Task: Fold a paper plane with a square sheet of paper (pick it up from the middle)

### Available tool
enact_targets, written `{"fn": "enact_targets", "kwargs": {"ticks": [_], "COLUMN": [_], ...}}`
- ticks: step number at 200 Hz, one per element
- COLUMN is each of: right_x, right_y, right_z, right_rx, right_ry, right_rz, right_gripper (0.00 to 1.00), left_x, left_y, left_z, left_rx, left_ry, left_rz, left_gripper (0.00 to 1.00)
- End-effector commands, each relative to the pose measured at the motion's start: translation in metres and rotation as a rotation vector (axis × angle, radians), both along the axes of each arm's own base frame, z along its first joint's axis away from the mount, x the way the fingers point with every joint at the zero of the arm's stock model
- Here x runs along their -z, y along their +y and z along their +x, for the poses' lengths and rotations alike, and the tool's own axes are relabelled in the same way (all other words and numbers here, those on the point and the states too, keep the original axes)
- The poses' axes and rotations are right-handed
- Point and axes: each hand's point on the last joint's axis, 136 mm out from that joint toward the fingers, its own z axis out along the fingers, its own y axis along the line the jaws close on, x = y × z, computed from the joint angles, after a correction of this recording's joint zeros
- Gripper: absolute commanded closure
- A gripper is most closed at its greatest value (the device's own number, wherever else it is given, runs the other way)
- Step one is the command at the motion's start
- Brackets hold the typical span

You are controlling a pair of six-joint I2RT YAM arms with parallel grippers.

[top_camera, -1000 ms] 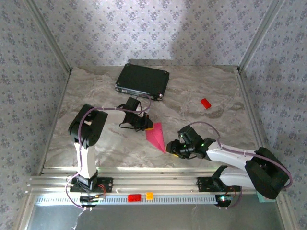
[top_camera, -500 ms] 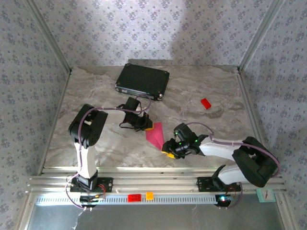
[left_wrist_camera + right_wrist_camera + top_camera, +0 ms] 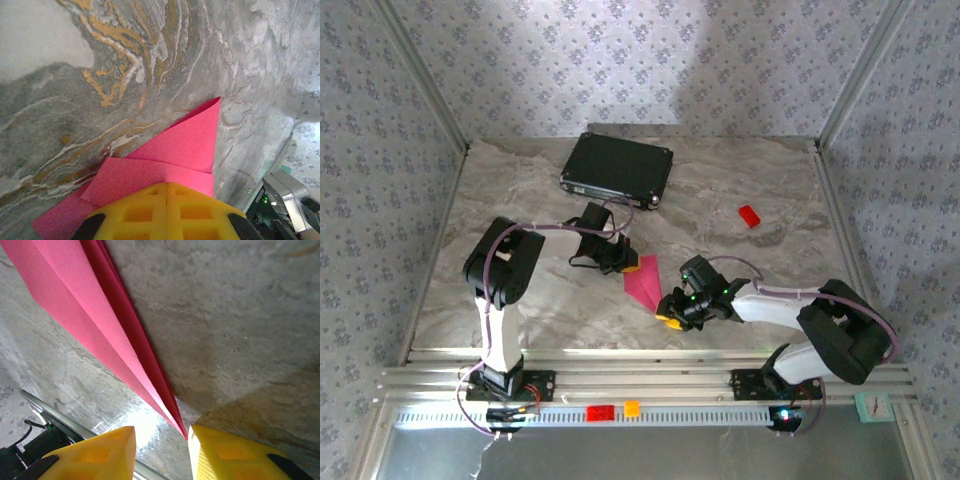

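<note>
Starting at the front: a red rail block [image 3: 600,411] and a tiny orange cube [image 3: 631,408] were parked side by side on the front rail [image 3: 440,415], well nearer than the paper plane [image 3: 644,284]. The plane itself was laid flat on the marble table [image 3: 520,200], pointed tip toward the near side, wide end toward the back.

The right gripper [image 3: 670,315] was found right at the plane's near tip. In the right wrist view its yellow fingers [image 3: 100,450] were parted a fair bit, with the pink point poking into the gap. It was very close to one finger, but no clamp on it could be made out.

The left gripper [image 3: 623,264] was set at the plane's far, wide end. Its jaws were closed up tight, pads together, and the tips were planted over the folded flaps. The plane's paper was pinched between them.

Farther back and off to the plane's right, a second red block [image 3: 749,216] was left on the table. Farthest of all, beyond the plane, was the black case [image 3: 617,167], lid closed, so whatever was inside couldn't be told.

Count: one plane, two red blocks, one orange cube, one case.
</note>
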Motion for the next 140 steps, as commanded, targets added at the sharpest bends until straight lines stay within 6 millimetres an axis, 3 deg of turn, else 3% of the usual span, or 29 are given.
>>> {"fn": "enact_targets", "kwargs": {"ticks": [1,68,117,140], "right_x": [-0.006,-0.010,-0.030,-0.029], "right_y": [0.004,0.001,0.009,0.006], "right_z": [0.014,0.015,0.031,0.035], "right_rx": [0.035,0.039,0.042,0.050], "right_ry": [-0.059,-0.096,-0.230,-0.250], "right_rz": [0.030,0.046,0.120,0.113], "right_gripper": [0.65,0.64,0.64,0.64], "left_x": [0.035,0.041,0.037,0.033], "left_y": [0.016,0.019,0.016,0.014], "left_z": [-0.014,-0.020,-0.016,-0.013], "left_rx": [-0.043,-0.052,-0.056,-0.066], "left_ry": [0.102,0.120,0.110,0.100], "left_rz": [0.102,0.110,0.098,0.088], "left_gripper": [1.00,1.00,1.00,1.00]}}
